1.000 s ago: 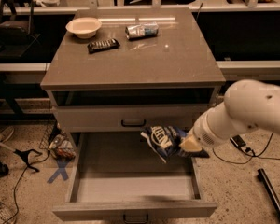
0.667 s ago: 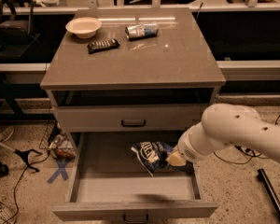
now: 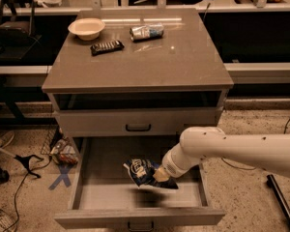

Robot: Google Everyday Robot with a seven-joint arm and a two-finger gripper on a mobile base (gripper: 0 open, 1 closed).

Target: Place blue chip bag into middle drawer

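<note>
Far left of the fingers (image 3: 161, 175), down on the speckled floor (image 3: 29, 197): a blue tape cross (image 3: 61, 177), and just above it a small heap of clutter (image 3: 63, 151) against the cabinet's side. Up and well left of the fingers, on top of the grey cabinet (image 3: 183, 66): a pale bowl (image 3: 86, 28), upright, near the back left corner. Right of that and a little nearer the front, a black candy bar (image 3: 106, 47); lies flat, apart from the bowl. Further right, almost straight above the fingers and far behind them, a silver-blue can (image 3: 146, 31) on its side. Below the top, an open slot, then a shallow drawer (image 3: 96, 122), closed, with a dark handle (image 3: 138, 127) above and slightly left of the fingers. Beneath it, another drawer (image 3: 78, 182); stands open, pale grey inside, with a small dark handle (image 3: 140, 224) on its front, below the fingers. Just left of the fingers and touching them: the blue chip bag (image 3: 140, 170), crumpled and tilted, with white lettering. Hangs over the drawer's floor at about its middle, above a dark shadow, apparently clear of the floor itself. Gripper (image 3: 157, 174) within the drawer's outline; lets go of the bag's right edge with opening fingers. Right of the fingers, the white arm (image 3: 232, 151); reaches in from the right edge, over the drawer's right wall.
</note>
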